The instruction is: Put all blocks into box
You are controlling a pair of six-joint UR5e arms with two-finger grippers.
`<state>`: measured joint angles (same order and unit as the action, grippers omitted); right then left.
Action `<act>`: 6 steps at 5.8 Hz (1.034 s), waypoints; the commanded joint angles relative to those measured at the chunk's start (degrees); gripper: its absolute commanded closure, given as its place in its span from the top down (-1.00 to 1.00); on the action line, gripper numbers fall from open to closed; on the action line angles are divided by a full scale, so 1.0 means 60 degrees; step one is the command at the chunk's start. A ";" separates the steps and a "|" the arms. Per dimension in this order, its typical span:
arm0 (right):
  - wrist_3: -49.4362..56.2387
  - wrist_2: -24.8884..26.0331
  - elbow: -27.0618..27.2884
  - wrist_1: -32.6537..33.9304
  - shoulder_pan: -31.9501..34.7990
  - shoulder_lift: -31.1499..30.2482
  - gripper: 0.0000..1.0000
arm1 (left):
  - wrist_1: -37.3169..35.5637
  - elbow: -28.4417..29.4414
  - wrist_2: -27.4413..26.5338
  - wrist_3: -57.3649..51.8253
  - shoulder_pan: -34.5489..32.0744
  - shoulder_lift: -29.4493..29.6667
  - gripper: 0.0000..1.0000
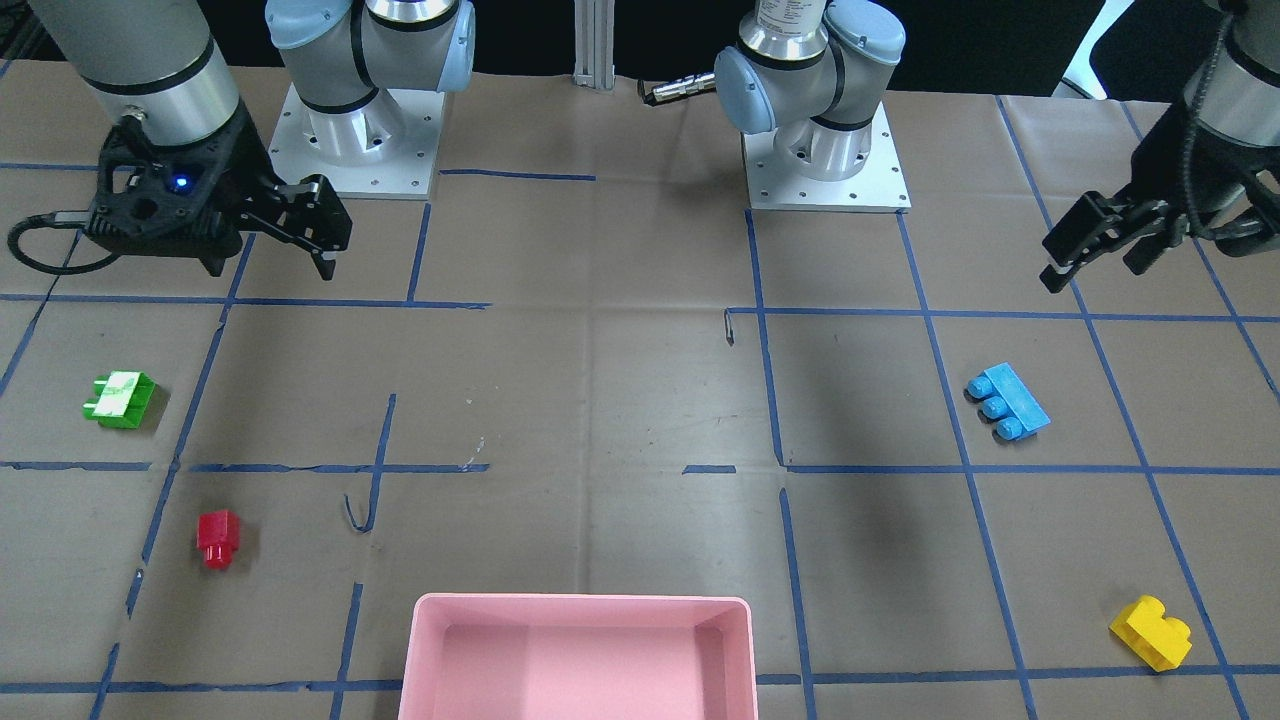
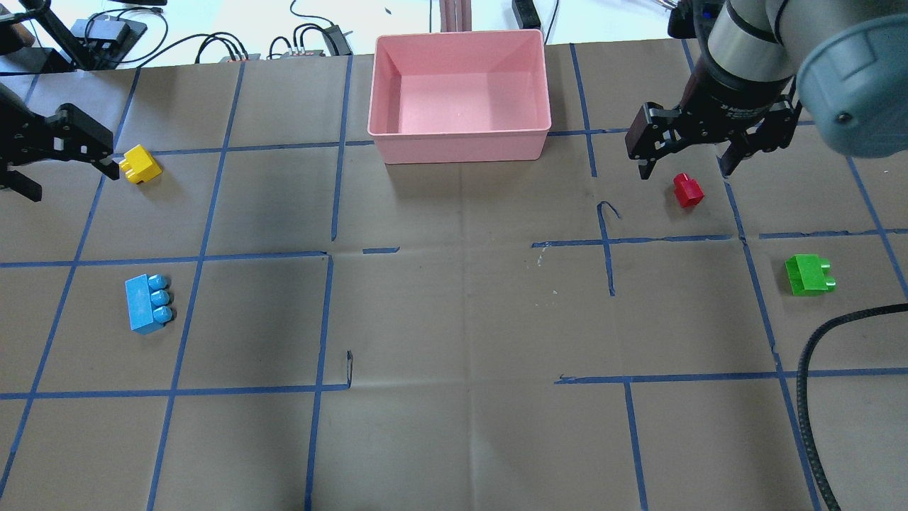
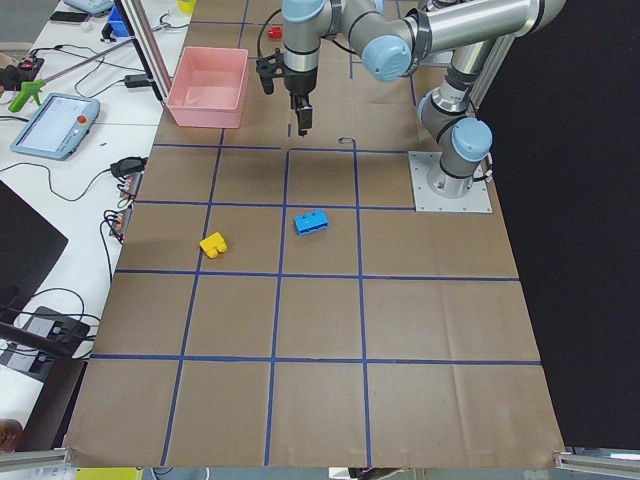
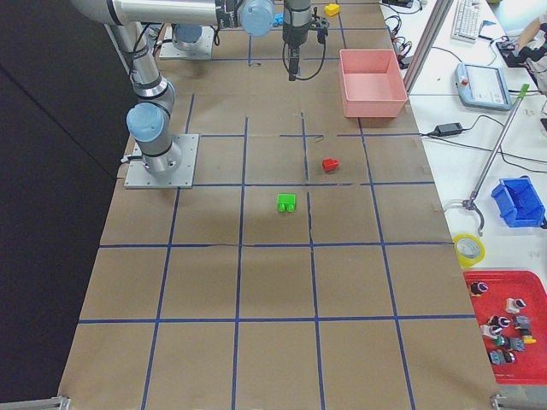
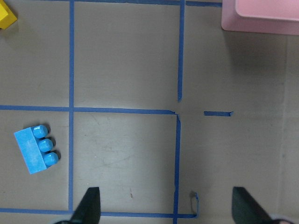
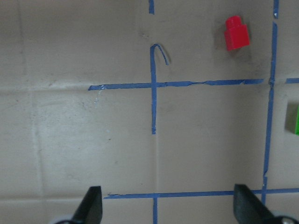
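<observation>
The pink box (image 2: 461, 135) stands empty at the table's far middle edge, the near edge in the front view (image 1: 580, 608). The yellow block (image 2: 140, 165) and light blue block (image 2: 149, 303) lie on my left side. The red block (image 2: 687, 189) and green block (image 2: 809, 275) lie on my right side. My left gripper (image 2: 71, 181) is open and empty, held high, beside the yellow block in the overhead view. My right gripper (image 2: 684, 169) is open and empty, held high near the red block. The left wrist view shows the blue block (image 5: 36, 148). The right wrist view shows the red block (image 6: 236, 33).
Brown paper with a blue tape grid covers the table. The two arm bases (image 1: 355, 150) (image 1: 825, 160) stand on the robot's side. A black cable (image 2: 809, 397) hangs at the overhead view's lower right. Cables and devices lie beyond the far edge behind the box.
</observation>
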<state>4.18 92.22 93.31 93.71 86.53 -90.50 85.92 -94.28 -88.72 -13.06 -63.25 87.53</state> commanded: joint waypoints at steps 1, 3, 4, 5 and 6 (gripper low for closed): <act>0.1697 0.0157 0.0019 0.0276 -0.1695 -0.0005 1.00 | 0.0064 -0.0106 -0.0022 -0.1888 0.0943 0.0293 0.99; 0.3075 -0.0004 0.0092 0.1075 -0.3268 0.0315 1.00 | -0.0489 -0.0559 -0.0008 -0.1069 0.1456 0.0367 0.98; 0.3141 0.0010 0.0542 0.1604 -0.3564 0.0665 0.99 | -0.0608 -0.0720 0.0007 -0.0191 0.1619 0.0397 0.98; 0.3344 -0.0004 0.1460 0.2740 -0.4031 0.0727 0.99 | -0.0798 -0.0997 0.0007 0.0572 0.1620 0.0484 0.97; 0.4071 -0.0295 0.2470 0.4216 -0.4456 0.0742 0.99 | -0.1655 -0.1421 -0.0008 0.0594 0.1620 0.0746 0.97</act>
<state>25.23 91.67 102.54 111.12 62.37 -86.35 79.86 -100.60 -88.71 -11.01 -53.62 90.79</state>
